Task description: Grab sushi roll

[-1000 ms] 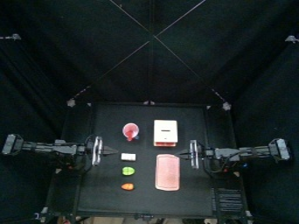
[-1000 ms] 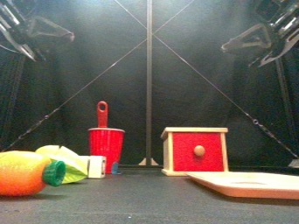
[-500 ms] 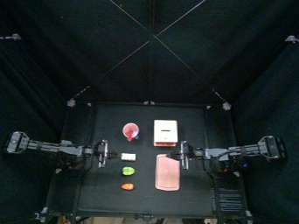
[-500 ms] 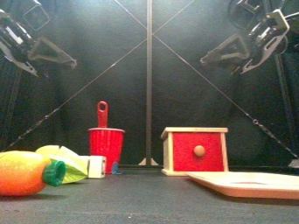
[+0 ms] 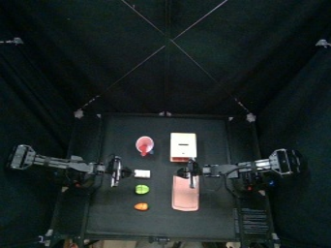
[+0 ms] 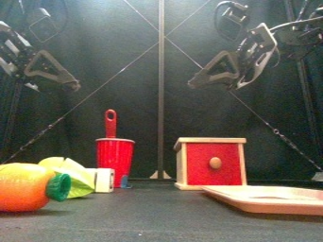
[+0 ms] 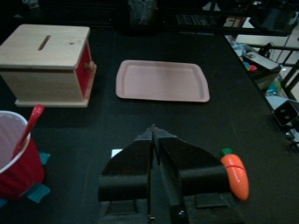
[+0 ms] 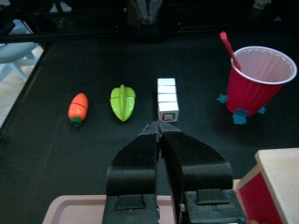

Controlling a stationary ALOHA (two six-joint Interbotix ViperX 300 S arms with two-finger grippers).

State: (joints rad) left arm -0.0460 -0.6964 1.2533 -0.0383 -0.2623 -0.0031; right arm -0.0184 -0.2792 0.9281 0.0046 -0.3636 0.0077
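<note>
The sushi roll (image 5: 142, 173) is a tiny whitish block on the left half of the table, between the red cup (image 5: 143, 146) and a green bit (image 5: 141, 190). It shows clearly in the right wrist view (image 8: 169, 98) and low beside the cup in the front view (image 6: 104, 179). My left gripper (image 5: 122, 171) hangs in the air just left of the roll, its jaws (image 7: 152, 131) partly open and empty. My right gripper (image 5: 183, 174) hovers right of the roll, pointing toward it, and its jaws (image 8: 156, 127) are shut on nothing. Both are well above the table, with the left gripper (image 6: 74, 87) and right gripper (image 6: 195, 83) high in the front view.
An orange carrot-like piece (image 5: 138, 205) lies nearest the front edge. A white-and-red box (image 5: 183, 145) stands at the back right of the cup. A pink tray (image 5: 185, 191) lies flat under and in front of the right gripper. The cup holds a red spoon (image 6: 110, 123).
Both arms have swung inward toward the table's middle and come lower. The right gripper has moved furthest, from just right of the pink tray to above it.
</note>
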